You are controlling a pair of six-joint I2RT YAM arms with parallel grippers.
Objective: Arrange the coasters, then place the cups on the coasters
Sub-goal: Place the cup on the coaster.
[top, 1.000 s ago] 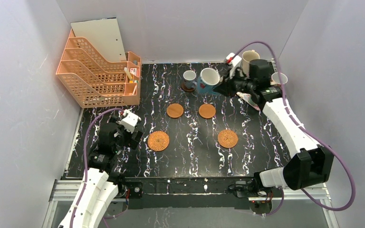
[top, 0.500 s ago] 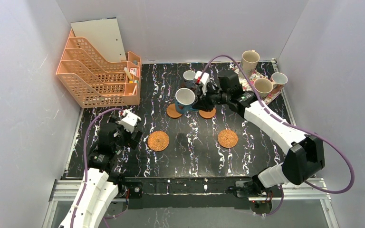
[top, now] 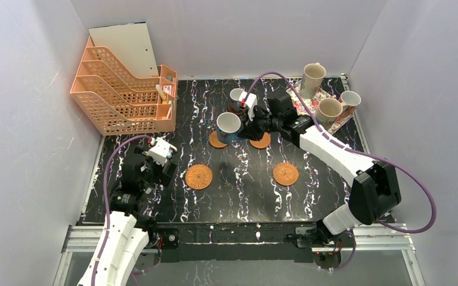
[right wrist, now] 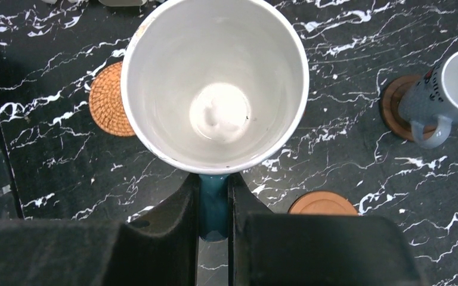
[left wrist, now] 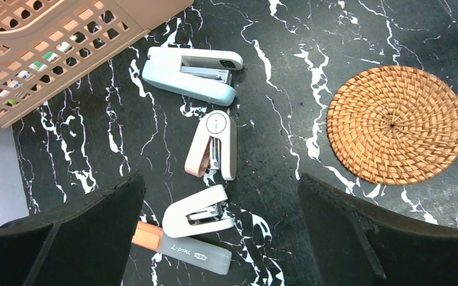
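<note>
My right gripper (top: 243,127) (right wrist: 213,186) is shut on the handle of a blue cup (top: 229,125) (right wrist: 214,83) with a white inside. It holds the cup upright over the left brown wood coaster (top: 216,142); whether the cup touches the coaster is hidden. The second wood coaster (top: 262,142) (right wrist: 323,203) lies partly under the gripper. Two wicker coasters (top: 198,176) (top: 285,173) lie nearer me. Another blue cup (top: 237,97) (right wrist: 447,92) stands on the dark coaster (right wrist: 392,108). My left gripper (top: 166,168) (left wrist: 220,182) is open above small staplers, with a wicker coaster (left wrist: 396,124) to its right.
Two beige cups (top: 312,76) (top: 329,110) and a small cup (top: 350,99) stand on the floral tray (top: 322,95) at the back right. An orange file rack (top: 122,89) fills the back left. Staplers (left wrist: 191,72) (left wrist: 213,146) and a marker (left wrist: 182,248) lie under the left gripper.
The right arm swung left and toward me with the blue cup, from beside the other blue cup at the back to above the left wood coaster. The left arm barely shifted.
</note>
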